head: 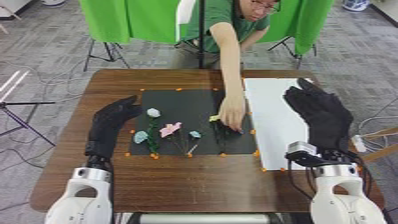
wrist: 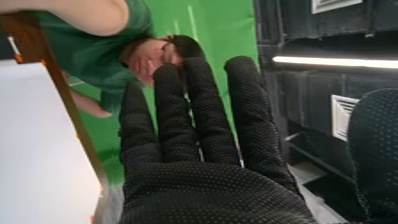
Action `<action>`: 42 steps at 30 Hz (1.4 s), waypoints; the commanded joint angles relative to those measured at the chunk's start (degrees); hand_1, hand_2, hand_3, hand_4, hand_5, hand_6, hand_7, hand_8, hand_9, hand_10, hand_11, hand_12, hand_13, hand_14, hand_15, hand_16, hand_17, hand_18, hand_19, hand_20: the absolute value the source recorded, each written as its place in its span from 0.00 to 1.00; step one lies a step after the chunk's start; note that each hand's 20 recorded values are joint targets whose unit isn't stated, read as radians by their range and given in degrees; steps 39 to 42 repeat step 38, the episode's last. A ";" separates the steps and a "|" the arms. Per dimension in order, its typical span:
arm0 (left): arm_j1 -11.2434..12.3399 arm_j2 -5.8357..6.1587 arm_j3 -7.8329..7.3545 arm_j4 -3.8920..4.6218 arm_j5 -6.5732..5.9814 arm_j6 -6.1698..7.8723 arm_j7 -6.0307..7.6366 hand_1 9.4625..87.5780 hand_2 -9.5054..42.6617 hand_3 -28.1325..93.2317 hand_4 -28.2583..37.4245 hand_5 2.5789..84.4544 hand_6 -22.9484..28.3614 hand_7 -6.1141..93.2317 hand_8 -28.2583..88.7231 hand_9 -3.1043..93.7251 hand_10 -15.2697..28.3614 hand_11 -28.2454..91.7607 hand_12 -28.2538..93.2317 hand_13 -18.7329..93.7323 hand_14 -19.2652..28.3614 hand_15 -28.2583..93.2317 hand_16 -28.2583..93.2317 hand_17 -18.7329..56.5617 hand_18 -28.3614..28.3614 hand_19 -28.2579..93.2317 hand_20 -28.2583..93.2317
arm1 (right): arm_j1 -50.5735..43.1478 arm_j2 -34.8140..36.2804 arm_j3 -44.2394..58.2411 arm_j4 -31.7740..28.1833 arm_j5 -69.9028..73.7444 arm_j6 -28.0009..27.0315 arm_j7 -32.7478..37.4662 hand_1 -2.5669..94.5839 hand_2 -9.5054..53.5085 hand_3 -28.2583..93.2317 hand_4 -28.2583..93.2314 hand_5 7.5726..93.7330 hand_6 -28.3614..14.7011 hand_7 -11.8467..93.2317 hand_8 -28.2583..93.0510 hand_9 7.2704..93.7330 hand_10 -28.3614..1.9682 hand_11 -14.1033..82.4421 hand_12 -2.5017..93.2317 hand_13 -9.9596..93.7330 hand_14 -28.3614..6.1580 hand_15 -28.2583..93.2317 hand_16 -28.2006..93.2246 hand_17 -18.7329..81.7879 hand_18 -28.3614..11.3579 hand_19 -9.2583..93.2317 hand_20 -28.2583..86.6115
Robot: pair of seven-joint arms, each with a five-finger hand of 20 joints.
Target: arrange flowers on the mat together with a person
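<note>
Brown wooden table [head: 178, 185] under us, green cloth [head: 115, 22] hung at twelve o'clock on dark stands, and we're live at the black mat [head: 178, 102], our clock face with twelve toward the person!

Over at nine, by the mat's edge, the robot's left hand [head: 108, 122], fingers loosely extended, nothing in its grasp. Across at three, above the far side of the white sheet [head: 275, 130], the right hand [head: 322, 112]: open, empty, and the right wrist view gives us straight fingers with the thumb standing well apart.

Now to the flowers, all on the mat! White rose [head: 154, 113] at ten, pale blue flower [head: 140, 136] out at eight, pink flower [head: 171, 129] at eight too but nearer the middle, small blue flower [head: 195, 134] at six, yellow flower [head: 213, 118] at two, close to centre.

And here's the action spot: the person's hand [head: 232, 111] down between two and three, just beside that yellow flower; whether it grips a stem, I can't tell. That long bare arm [head: 229, 65] comes in from one o'clock, the person in green leaning over the table's far edge.
</note>
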 commanded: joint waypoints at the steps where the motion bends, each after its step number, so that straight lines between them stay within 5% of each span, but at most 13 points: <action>1: -0.82 0.01 -0.43 0.27 0.64 -1.38 -1.32 0.24 0.23 0.77 0.11 0.57 0.54 0.22 0.19 0.54 0.68 0.42 0.34 0.51 0.82 0.43 0.24 0.36 0.77 0.38 0.39 | -0.97 -0.28 -0.10 -0.59 -2.85 -1.40 -1.31 0.08 0.26 0.87 0.10 0.50 0.65 0.22 0.17 0.49 0.44 0.21 0.18 0.46 0.44 0.34 0.36 0.41 0.37 0.12 0.51; 2: -1.02 -1.08 -1.30 -0.14 0.71 -1.34 -2.00 0.24 0.23 0.77 0.11 0.57 0.54 0.22 0.19 0.54 0.68 0.42 0.34 0.51 0.82 0.43 0.24 0.36 0.77 0.38 0.39 | 0.41 -0.39 0.05 -0.34 -2.82 -1.91 0.11 0.08 0.26 0.87 0.10 0.50 0.65 0.22 0.17 0.49 0.44 0.21 0.18 0.46 0.44 0.34 0.36 0.41 0.37 0.12 0.51; 4: -1.01 0.03 -0.44 0.09 -2.44 1.41 -1.35 0.24 0.23 0.77 0.11 0.57 0.54 0.22 0.19 0.54 0.68 0.42 0.34 0.51 0.82 0.43 0.24 0.36 0.77 0.38 0.39 | 0.31 0.42 -1.04 -0.35 -0.89 1.26 0.85 0.08 0.26 0.87 0.10 0.50 0.65 0.22 0.17 0.49 0.44 0.21 0.18 0.46 0.44 0.34 0.36 0.41 0.37 0.12 0.51; 6: -0.65 -0.48 -1.10 -0.08 -1.18 -0.05 -2.55 0.24 0.23 0.77 0.11 0.57 0.54 0.22 0.19 0.54 0.68 0.42 0.34 0.52 0.82 0.43 0.24 0.36 0.77 0.38 0.39 | -1.53 0.87 0.24 -1.40 0.00 -0.19 2.44 0.08 0.26 0.87 0.10 0.50 0.65 0.22 0.17 0.50 0.44 0.21 0.18 0.46 0.44 0.34 0.36 0.41 0.37 0.12 0.51; 7: -0.58 -0.52 -1.26 0.00 -0.19 0.31 -0.64 0.24 0.23 0.77 0.11 0.57 0.54 0.22 0.19 0.54 0.68 0.42 0.34 0.52 0.82 0.43 0.24 0.36 0.77 0.38 0.39 | -0.52 1.59 -0.13 -0.75 -1.15 -0.09 1.34 0.08 0.26 0.87 0.10 0.50 0.65 0.22 0.17 0.50 0.44 0.21 0.18 0.46 0.43 0.34 0.36 0.41 0.37 0.12 0.51; 11: 0.10 -0.25 -0.66 -0.10 -1.50 1.01 -2.03 0.24 0.23 0.78 0.11 0.57 0.53 0.22 0.19 0.54 0.68 0.42 0.35 0.52 0.82 0.44 0.24 0.36 0.77 0.38 0.39 | -0.81 1.70 -0.54 -0.98 -0.60 1.43 2.36 0.08 0.26 0.87 0.10 0.50 0.65 0.22 0.17 0.50 0.44 0.21 0.18 0.47 0.43 0.34 0.37 0.41 0.36 0.13 0.51; 13: 0.82 -0.50 -0.54 -0.31 -0.50 0.91 -1.46 0.24 0.23 0.77 0.11 0.57 0.54 0.22 0.19 0.54 0.68 0.42 0.35 0.52 0.82 0.44 0.24 0.36 0.77 0.38 0.39 | -0.56 1.35 -0.49 -0.77 -2.21 0.88 2.12 0.08 0.26 0.87 0.10 0.50 0.65 0.22 0.17 0.50 0.44 0.21 0.18 0.47 0.43 0.34 0.37 0.41 0.35 0.13 0.51; 19: 1.45 -0.23 1.30 -0.24 -2.58 5.84 2.46 0.24 0.23 0.78 0.11 0.57 0.54 0.23 0.19 0.54 0.68 0.42 0.35 0.52 0.82 0.44 0.24 0.37 0.78 0.39 0.39 | -0.79 1.57 -0.24 -1.05 -3.08 1.15 3.42 0.08 0.25 0.87 0.10 0.50 0.64 0.22 0.17 0.50 0.44 0.21 0.18 0.47 0.42 0.34 0.37 0.41 0.35 0.13 0.51; 21: 1.83 -0.07 1.22 -0.58 -3.25 6.50 2.69 0.24 0.23 0.78 0.11 0.57 0.54 0.23 0.19 0.53 0.68 0.42 0.34 0.52 0.82 0.44 0.23 0.38 0.78 0.39 0.40 | -1.03 1.59 -0.02 -1.14 -3.57 0.77 4.08 0.08 0.25 0.87 0.10 0.50 0.63 0.21 0.16 0.50 0.44 0.21 0.18 0.46 0.42 0.33 0.37 0.41 0.35 0.13 0.51; 30: 3.37 -0.57 0.36 -1.60 -5.65 6.17 2.73 0.24 0.23 0.78 0.11 0.58 0.54 0.23 0.19 0.54 0.68 0.42 0.34 0.52 0.82 0.44 0.23 0.39 0.78 0.40 0.40 | -1.05 1.74 -0.37 -0.61 -2.82 -0.16 5.69 0.08 0.26 0.86 0.09 0.49 0.59 0.19 0.17 0.47 0.43 0.20 0.17 0.45 0.43 0.33 0.36 0.40 0.36 0.12 0.50; 42: 3.13 -0.87 0.17 -1.64 -5.88 5.54 2.38 0.24 0.23 0.78 0.11 0.58 0.54 0.23 0.19 0.54 0.68 0.42 0.34 0.52 0.82 0.44 0.23 0.38 0.78 0.39 0.40 | -0.93 1.79 -0.64 -0.51 -2.88 -0.05 5.77 0.08 0.26 0.86 0.10 0.48 0.60 0.20 0.17 0.47 0.43 0.21 0.17 0.45 0.43 0.33 0.36 0.40 0.36 0.12 0.50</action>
